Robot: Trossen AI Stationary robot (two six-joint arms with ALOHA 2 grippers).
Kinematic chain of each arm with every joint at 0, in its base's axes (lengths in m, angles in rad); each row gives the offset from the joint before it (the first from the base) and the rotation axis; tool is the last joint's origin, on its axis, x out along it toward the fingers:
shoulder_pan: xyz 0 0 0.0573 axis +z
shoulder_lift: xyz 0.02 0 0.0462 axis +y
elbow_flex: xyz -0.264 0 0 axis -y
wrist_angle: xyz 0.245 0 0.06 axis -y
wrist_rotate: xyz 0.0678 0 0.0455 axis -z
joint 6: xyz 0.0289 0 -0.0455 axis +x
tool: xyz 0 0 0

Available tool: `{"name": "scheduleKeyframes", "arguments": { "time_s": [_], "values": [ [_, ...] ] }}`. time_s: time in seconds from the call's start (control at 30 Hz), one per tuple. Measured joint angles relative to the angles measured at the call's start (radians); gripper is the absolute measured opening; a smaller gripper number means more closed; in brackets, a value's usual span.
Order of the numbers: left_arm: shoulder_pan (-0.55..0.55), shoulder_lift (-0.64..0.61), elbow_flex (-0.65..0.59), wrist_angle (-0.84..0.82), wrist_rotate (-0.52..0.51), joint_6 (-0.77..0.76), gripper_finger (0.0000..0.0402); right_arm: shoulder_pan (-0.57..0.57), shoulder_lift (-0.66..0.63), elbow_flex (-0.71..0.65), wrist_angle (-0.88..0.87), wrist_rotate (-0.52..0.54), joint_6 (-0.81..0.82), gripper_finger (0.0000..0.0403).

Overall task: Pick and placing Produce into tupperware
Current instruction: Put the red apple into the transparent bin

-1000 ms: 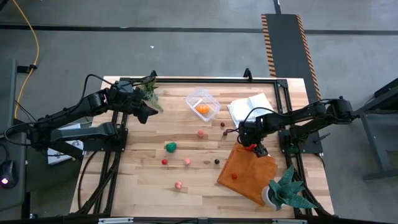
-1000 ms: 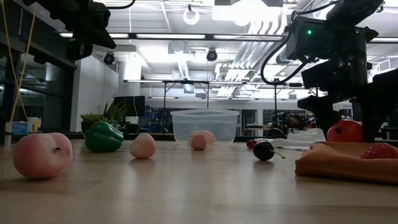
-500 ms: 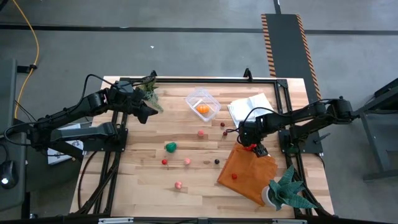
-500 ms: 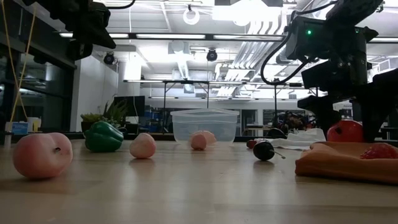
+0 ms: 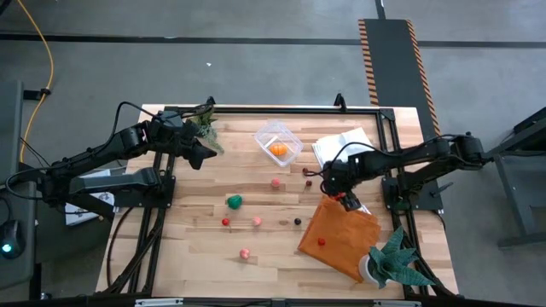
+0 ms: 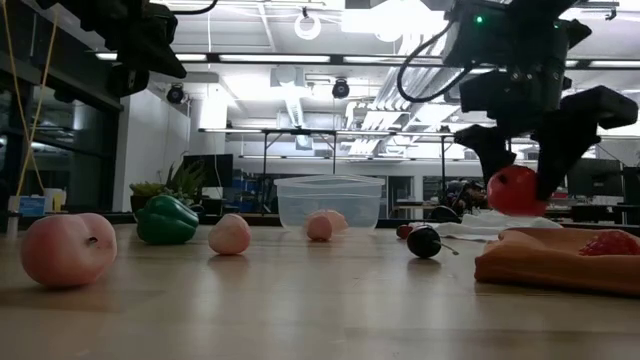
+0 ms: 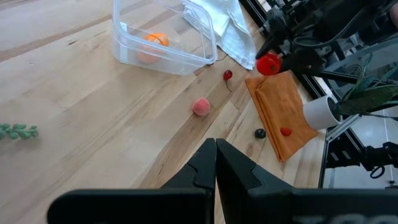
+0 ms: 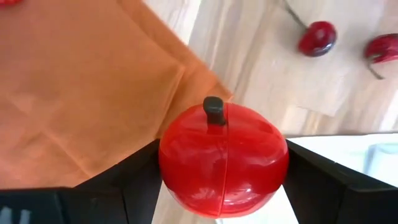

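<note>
- While clamped between the right gripper (image 6: 517,165) fingers, the red apple (image 8: 222,159) hangs above the orange cloth (image 5: 339,235) edge.
- Tupperware (image 5: 278,142) holds one orange piece.
- Left gripper (image 7: 216,163) shut, empty, near the back-left plant.

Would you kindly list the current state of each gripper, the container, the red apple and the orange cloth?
Left gripper: shut, empty, raised above the table.
Right gripper: shut on the red apple, lifted.
Red apple: held off the table.
Tupperware: uncovered, one orange piece inside.
Orange cloth: flat, one small red piece on it.
</note>
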Motion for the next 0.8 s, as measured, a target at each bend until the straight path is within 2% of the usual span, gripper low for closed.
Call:
{"name": "scheduleKeyframes", "arguments": {
  "time_s": [0.5, 0.8],
  "values": [
    [0.0, 0.0, 0.0, 0.0, 0.002, 0.0, 0.0001, -0.007, 0.0, 0.126, -0.036, 0.118, -0.029, 0.0268],
    [0.0, 0.0, 0.0, 0.0, 0.005, 0.0, 0.0001, -0.102, 0.0, 0.274, -0.035, 0.141, -0.047, 0.0268]
  ]
}}
